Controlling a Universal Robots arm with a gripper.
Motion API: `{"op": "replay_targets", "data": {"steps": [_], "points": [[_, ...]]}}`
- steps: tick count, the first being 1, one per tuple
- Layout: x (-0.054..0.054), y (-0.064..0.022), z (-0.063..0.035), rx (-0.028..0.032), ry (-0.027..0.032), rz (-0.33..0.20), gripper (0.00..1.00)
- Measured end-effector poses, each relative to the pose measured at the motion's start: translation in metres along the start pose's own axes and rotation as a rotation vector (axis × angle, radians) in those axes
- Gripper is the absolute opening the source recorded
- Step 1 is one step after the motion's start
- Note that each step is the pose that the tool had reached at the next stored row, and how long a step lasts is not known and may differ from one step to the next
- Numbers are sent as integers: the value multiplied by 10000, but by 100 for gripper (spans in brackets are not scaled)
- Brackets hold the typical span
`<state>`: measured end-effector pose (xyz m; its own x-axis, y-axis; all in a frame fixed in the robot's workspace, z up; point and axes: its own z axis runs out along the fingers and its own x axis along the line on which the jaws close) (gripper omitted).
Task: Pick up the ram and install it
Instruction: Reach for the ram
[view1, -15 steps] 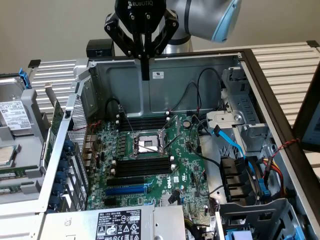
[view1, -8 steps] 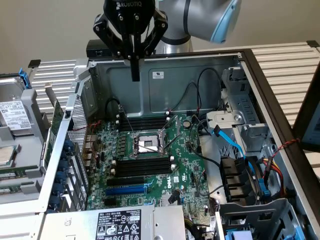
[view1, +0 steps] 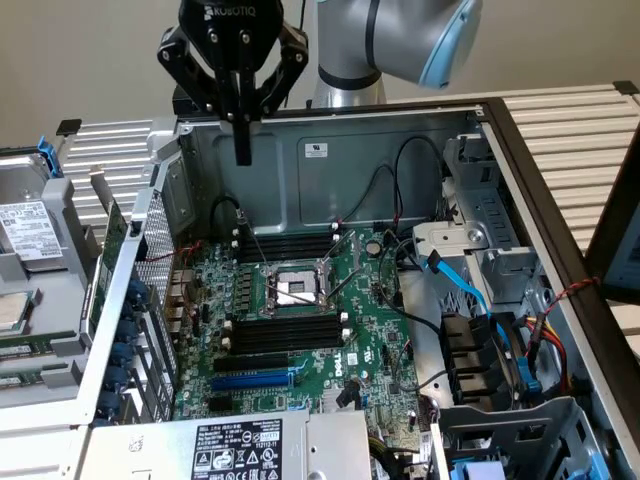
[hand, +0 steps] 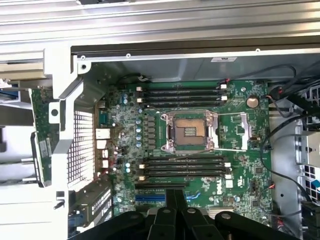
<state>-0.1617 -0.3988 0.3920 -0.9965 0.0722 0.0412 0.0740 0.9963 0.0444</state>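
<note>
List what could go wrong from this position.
1. The claw hangs shut over the open case, while the ram stands outside, past the perforated rear panel. Reaching for it may clip that metal.
2. The open CPU socket sits between the memory slots, so a misaligned insertion might strike it.

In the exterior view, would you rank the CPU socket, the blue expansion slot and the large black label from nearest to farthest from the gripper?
1. CPU socket, board centre, closest to the gripper.
2. Blue expansion slot, nearer the camera.
3. Large black label, bottom edge.
</note>
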Motion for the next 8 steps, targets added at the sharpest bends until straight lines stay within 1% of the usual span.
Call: {"op": "replay_targets", "data": {"steps": [1,2,5,8], "points": [[32,-3,4,6,68,3,11],[75,-6,11,10,103,4,11],[210,-16,45,15,111,5,11],[341,-26,78,45,106,7,11]]}}
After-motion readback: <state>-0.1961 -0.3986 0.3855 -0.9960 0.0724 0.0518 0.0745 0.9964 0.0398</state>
